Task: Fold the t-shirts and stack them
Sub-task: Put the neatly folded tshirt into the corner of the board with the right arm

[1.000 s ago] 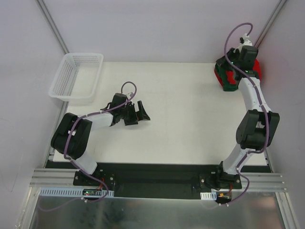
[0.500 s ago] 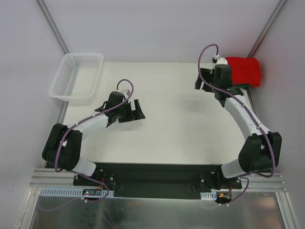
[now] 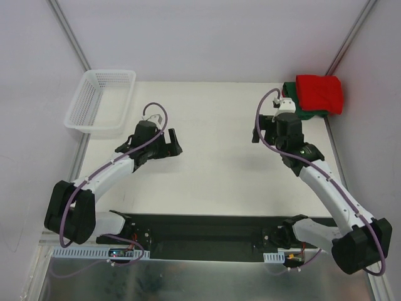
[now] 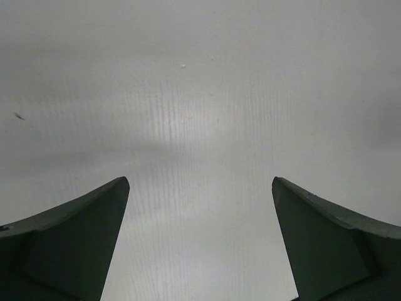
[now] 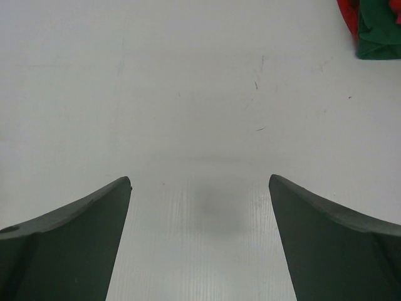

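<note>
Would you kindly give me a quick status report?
Left tool open, empty. Right tool open, empty. Red t-shirt atop green t-shirt, far right corner. Nothing obstructing.

Tool [image 5: 199,179] gapes over table [image 5: 156,75]; green t-shirt [image 5: 379,39] upper-right.

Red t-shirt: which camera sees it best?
The top camera: the whole folded red t-shirt lies on the green t-shirt, far right. The right wrist camera catches only a red sliver at its top edge. The left wrist camera shows none.
</note>
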`<act>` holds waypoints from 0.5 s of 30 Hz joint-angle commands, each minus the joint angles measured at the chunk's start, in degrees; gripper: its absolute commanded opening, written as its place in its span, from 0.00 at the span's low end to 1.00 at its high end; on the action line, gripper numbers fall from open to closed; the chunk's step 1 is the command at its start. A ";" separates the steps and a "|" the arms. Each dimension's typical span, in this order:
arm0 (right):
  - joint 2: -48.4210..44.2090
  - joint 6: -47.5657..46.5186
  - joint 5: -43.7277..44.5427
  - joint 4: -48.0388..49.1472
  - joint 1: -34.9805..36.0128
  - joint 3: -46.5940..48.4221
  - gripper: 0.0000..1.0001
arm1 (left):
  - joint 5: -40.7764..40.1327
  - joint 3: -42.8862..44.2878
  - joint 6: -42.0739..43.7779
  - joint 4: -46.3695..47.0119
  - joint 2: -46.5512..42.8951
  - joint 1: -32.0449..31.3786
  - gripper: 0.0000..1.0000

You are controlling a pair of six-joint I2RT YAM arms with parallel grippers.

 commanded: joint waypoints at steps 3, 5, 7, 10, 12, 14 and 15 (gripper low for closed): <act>-9.31 1.88 4.17 -0.78 2.17 -6.30 0.96 | -7.65 -2.69 2.15 -2.05 -5.96 0.36 0.99; -11.42 2.32 6.35 -2.01 2.61 -8.14 0.96 | -8.01 -3.40 2.50 -2.14 -7.54 0.36 0.99; -13.00 2.67 7.76 -2.89 3.14 -9.38 0.96 | -9.92 -4.46 2.94 -2.14 -8.94 0.36 0.99; -14.58 3.64 10.49 -5.18 3.40 -11.84 0.96 | -11.34 -5.34 3.21 -2.05 -10.26 0.36 0.99; -15.38 3.64 11.46 -5.62 3.58 -13.68 0.96 | -11.96 -5.78 3.29 -2.14 -10.71 0.36 0.99; -16.34 3.64 11.81 -6.15 3.75 -14.92 0.96 | -12.58 -6.21 3.12 -2.05 -11.32 0.36 0.99; -16.61 3.64 11.90 -6.24 3.93 -15.62 0.96 | -12.75 -6.30 3.03 -2.14 -11.41 0.36 0.99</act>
